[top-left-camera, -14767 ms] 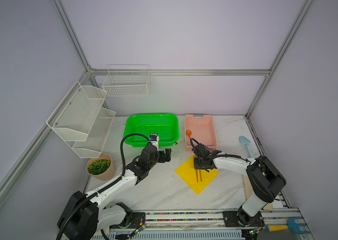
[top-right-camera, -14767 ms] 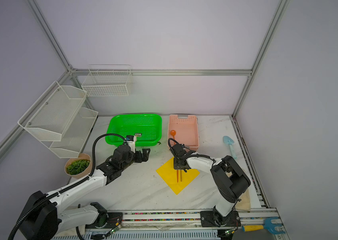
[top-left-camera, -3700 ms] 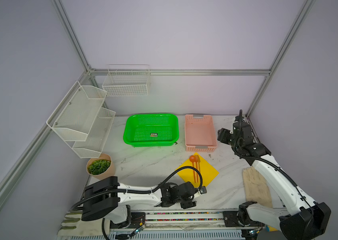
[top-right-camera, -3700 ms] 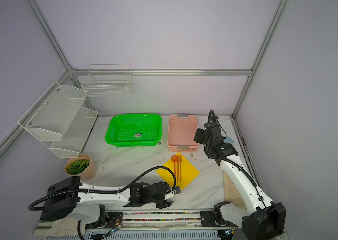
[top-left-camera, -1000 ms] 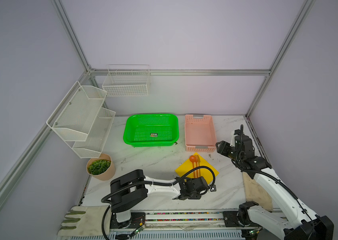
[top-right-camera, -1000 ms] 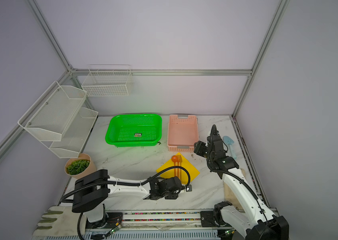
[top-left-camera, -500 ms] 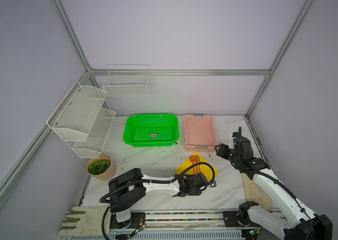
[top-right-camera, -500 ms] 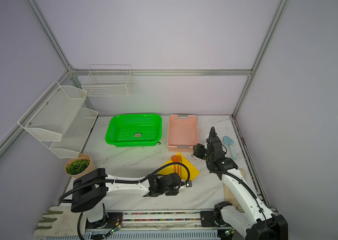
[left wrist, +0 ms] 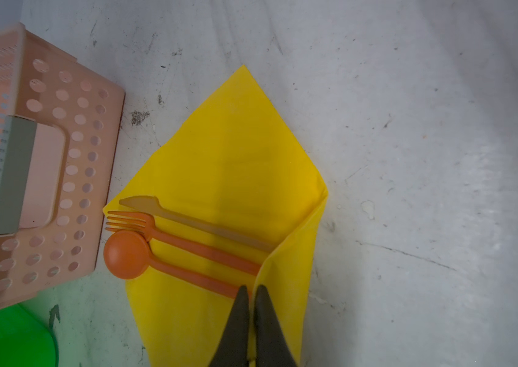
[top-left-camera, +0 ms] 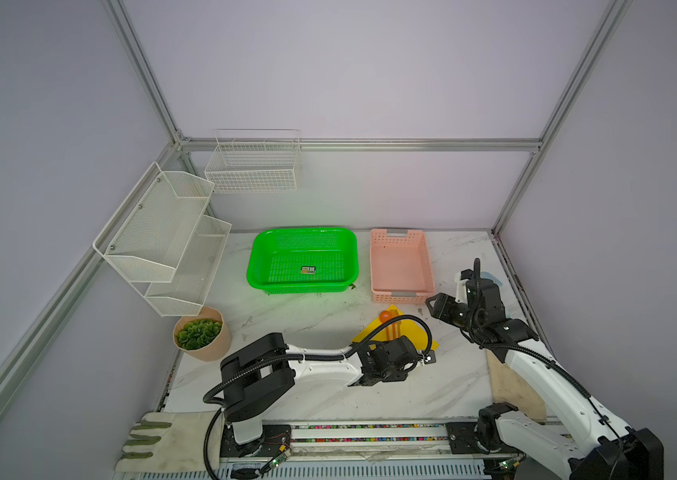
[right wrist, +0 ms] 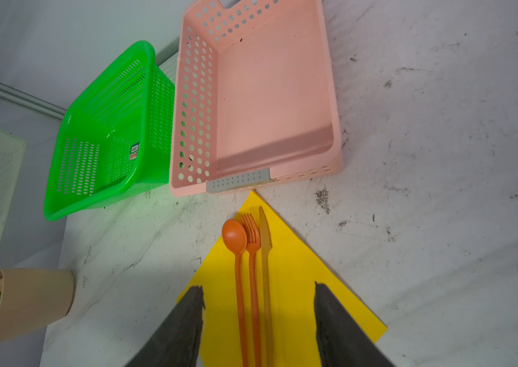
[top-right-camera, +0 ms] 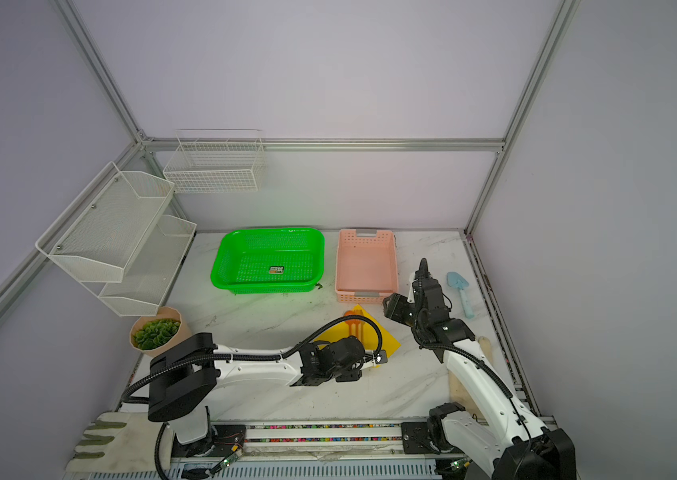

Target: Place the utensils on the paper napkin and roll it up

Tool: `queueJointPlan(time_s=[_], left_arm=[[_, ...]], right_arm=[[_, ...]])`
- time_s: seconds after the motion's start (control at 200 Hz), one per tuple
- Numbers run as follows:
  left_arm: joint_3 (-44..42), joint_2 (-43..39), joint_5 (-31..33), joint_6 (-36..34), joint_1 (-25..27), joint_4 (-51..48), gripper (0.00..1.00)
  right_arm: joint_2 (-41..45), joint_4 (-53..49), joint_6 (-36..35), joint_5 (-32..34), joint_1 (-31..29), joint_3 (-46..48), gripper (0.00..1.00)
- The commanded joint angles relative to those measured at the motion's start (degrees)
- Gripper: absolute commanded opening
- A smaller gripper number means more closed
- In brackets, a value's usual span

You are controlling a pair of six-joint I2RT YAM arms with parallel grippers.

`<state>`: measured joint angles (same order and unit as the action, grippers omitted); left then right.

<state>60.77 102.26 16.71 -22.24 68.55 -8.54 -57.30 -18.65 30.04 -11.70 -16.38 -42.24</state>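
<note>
Your low left pincer (left wrist: 249,290) pinches a lifted corner of the napkin (left wrist: 235,152). Your right pincer (right wrist: 259,292) hangs open near the utensils (right wrist: 234,236).

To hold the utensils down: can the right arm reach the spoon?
Probably yes: the open right gripper faces the spoon with nothing between; the left gripper pinches the napkin near the handles.
</note>
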Motion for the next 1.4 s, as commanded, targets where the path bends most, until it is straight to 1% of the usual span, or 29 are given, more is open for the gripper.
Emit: queueJointPlan(time_s=[0.0,0.14,0.2,0.29,0.37,0.43,0.535,0.77,0.945,1.075,1.21,1.26,1.305,1.395], left_arm=[[4.8,1.0,-0.5,-1.4,-0.8,2.3,0.08],[4.8,1.6,-0.7,-1.3,-1.4,2.7,0.09],[4.8,1.7,-1.1,-1.1,-1.9,2.8,0.09],[4.5,1.8,-1.8,-0.8,-2.2,2.9,0.09],[4.2,1.7,-1.8,-0.5,-2.2,3.2,0.10],[3.8,1.6,-1.9,-0.2,-2.4,3.7,0.11],[3.5,1.8,-2.2,0.4,-2.5,4.4,0.13],[2.5,2.1,-2.0,1.2,-2.8,5.4,0.17],[2.0,2.4,-1.8,1.8,-3.1,6.2,0.20],[2.0,2.9,-1.6,2.2,-3.2,6.6,0.25],[1.5,3.4,-0.8,2.4,-3.3,6.7,0.28],[1.3,3.4,-0.8,2.5,-3.4,7.1,0.28],[1.0,3.4,-0.8,2.6,-3.5,7.5,0.29],[0.6,3.3,-0.8,3.1,-3.8,8.2,0.29]], right_arm=[[1.9,0.2,1.4,-0.8,0.2,0.7,0.56],[3.8,-0.7,2.9,-0.8,0.1,1.2,0.43],[4.4,-1.2,3.2,-1.2,0.2,1.5,0.35],[4.7,-2.1,3.4,-2.8,0.1,2.2,0.18],[4.7,-3.1,3.6,-4.4,0.2,2.9,0.08],[4.5,-3.2,3.9,-6.3,0.1,3.9,0.04],[2.7,-3.0,4.6,-9.4,0.2,5.6,0.03],[1.3,-5.9,6.6,-10.2,0.1,4.9,0.04],[0.0,-8.3,4.8,-11.2,0.0,4.6,0.05],[0.1,-8.1,4.6,-12.2,-0.2,5.9,0.05],[-0.1,-7.9,3.9,-14.0,-0.6,6.9,0.05],[-0.2,-7.9,3.7,-14.5,-0.7,7.3,0.03],[-0.2,-7.9,3.7,-14.6,-0.9,7.7,0.00],[-0.5,-8.3,3.2,-14.5,-1.2,7.9,0.00]])
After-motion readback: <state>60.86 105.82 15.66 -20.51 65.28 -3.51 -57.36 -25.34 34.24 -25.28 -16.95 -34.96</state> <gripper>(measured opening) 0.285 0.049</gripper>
